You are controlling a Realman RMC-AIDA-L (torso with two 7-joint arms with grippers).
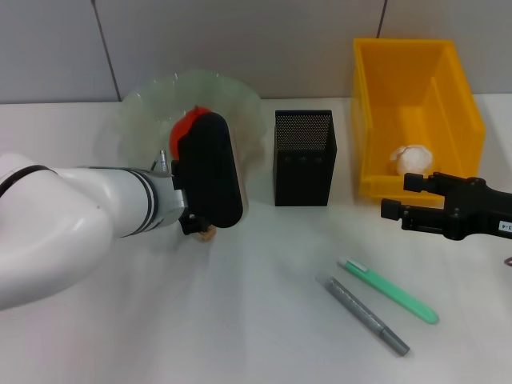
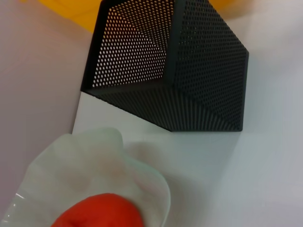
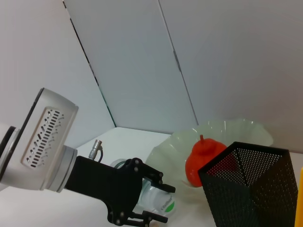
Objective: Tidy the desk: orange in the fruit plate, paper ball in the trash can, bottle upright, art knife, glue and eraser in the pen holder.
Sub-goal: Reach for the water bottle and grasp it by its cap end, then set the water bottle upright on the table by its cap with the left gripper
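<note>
1. Head view: the pen holder [image 1: 304, 157] stands mid-table. To its left the plate [image 1: 240, 104] holds the orange [image 1: 189, 125]. To its right the trash can [image 1: 416, 96] holds the paper ball [image 1: 410, 158]. The left arm [image 1: 120, 204] reaches in just left of the holder, in front of the plate, and its wrist hides the pincer. The right gripper [image 1: 398, 196] hangs right of the holder, at the can's front wall, its fingers apart and empty. In front of the holder, towards the robot, lie a green stick [image 1: 390, 290] and a grey stick [image 1: 362, 314], probably the knife and glue.

2. Left wrist view: the holder [image 2: 165, 71] is close, with the plate rim [image 2: 99, 151] and the orange [image 2: 99, 213] beside it. No fingers show here.

3. Right wrist view: left of the holder [image 3: 246, 189], the left gripper [image 3: 166, 204] is clamped on the bottle [image 3: 156, 197], low by the table.

4. Judgement: orange and paper ball look done, and the bottle step is in hand. The next move calls for setting the bottle squarely on its base, clear of the plate, then letting go gently.
</note>
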